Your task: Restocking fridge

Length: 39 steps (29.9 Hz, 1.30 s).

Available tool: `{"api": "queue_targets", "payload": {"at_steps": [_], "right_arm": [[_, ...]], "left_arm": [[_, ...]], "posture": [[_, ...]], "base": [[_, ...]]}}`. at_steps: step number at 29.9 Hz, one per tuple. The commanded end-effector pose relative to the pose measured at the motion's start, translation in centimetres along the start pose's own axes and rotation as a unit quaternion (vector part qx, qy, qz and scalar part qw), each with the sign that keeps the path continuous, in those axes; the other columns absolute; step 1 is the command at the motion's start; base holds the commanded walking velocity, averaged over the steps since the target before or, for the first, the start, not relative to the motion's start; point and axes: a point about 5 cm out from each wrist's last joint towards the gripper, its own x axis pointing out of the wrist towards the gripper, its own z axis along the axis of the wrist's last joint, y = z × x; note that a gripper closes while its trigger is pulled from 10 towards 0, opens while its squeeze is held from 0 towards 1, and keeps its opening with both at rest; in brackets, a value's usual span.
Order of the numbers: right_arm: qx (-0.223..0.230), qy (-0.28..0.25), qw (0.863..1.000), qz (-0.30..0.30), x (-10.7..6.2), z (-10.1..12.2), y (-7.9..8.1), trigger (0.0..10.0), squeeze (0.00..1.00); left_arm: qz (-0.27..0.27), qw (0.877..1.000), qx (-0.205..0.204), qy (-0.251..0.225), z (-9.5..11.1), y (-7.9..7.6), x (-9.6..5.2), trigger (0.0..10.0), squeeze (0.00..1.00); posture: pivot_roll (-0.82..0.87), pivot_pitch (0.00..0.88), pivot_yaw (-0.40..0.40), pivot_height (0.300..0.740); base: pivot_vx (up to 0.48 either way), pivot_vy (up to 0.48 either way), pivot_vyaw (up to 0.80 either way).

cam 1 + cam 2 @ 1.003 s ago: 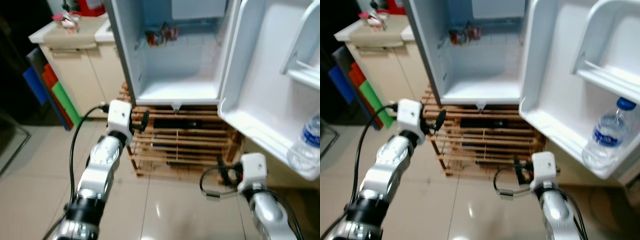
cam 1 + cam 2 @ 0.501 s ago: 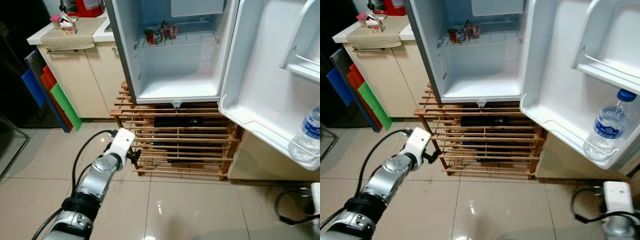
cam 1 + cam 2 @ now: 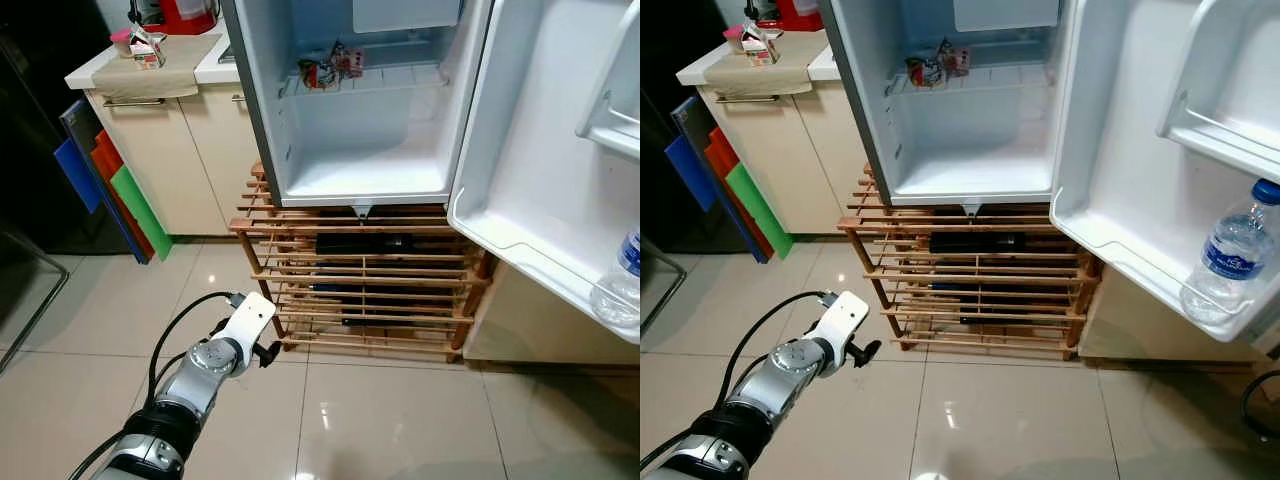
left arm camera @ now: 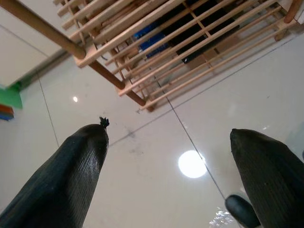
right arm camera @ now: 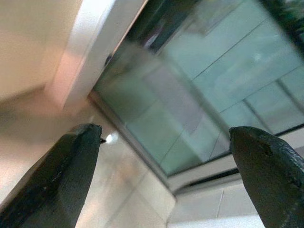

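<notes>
1. Glossy tiled floor (image 3: 380,420) runs up to a wooden slatted rack (image 3: 365,290) that carries the small fridge (image 3: 360,110), whose door (image 3: 560,150) stands wide open.
2. I see a water bottle (image 3: 1230,262) upright in the door's lower shelf, and small packets (image 3: 328,68) on the inner shelf.
3. My left gripper (image 4: 168,175) hangs low near the rack, fingers spread, gripping nothing.
4. My right gripper (image 5: 166,175) is also spread and unloaded.
</notes>
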Motion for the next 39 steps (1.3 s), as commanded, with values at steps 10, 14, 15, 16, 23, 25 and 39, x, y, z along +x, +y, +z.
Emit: {"api": "queue_targets", "payload": {"at_steps": [10,14,15,16,23,25,39], "right_arm": [[0.123,-0.094,0.985,0.072,-0.1,6.4,1.5,10.0,0.27],[0.147,-0.097,0.972,0.158,-1.5,6.9,4.4,10.0,0.27],[0.150,-0.100,0.964,0.196,-2.4,7.1,5.6,10.0,0.27],[0.150,-0.103,0.958,0.219,-2.9,7.2,6.4,10.0,0.27],[0.128,-0.129,0.864,0.470,-10.1,8.0,12.2,10.0,0.27],[0.112,-0.144,0.811,0.555,-13.6,8.4,13.5,10.0,0.27],[0.095,-0.115,0.574,0.805,-23.6,8.1,12.5,10.0,0.26]], "left_arm": [[-0.005,0.992,0.110,0.061,-3.6,0.4,-0.4,10.0,0.00],[-0.007,0.992,0.114,0.056,-3.5,-0.3,-0.1,10.0,0.00],[-0.008,0.992,0.115,0.057,-3.5,-0.5,0.0,10.0,0.00],[-0.010,0.992,0.116,0.057,-3.5,-0.6,0.1,10.0,0.00],[-0.046,0.972,0.205,0.102,-5.6,-1.4,-0.3,10.0,0.00],[-0.062,0.953,0.273,0.120,-6.5,-2.1,-0.4,10.0,0.00],[-0.125,0.888,0.406,0.177,-10.0,-5.2,-1.3,10.0,0.00]], "posture": [[-0.21,0.000,0.104,0.740],[-0.21,0.000,0.104,0.740],[-0.21,0.000,0.104,0.740],[-0.21,0.000,0.104,0.740],[-0.22,0.000,0.106,0.740],[-0.22,0.000,0.104,0.740],[-0.20,0.000,0.086,0.740]], "base": [[0.000,0.000,0.00],[0.000,0.000,0.00],[0.000,0.000,0.00],[0.000,0.000,0.00],[0.000,0.000,0.00],[0.000,0.000,0.00],[0.000,0.000,0.00]]}}
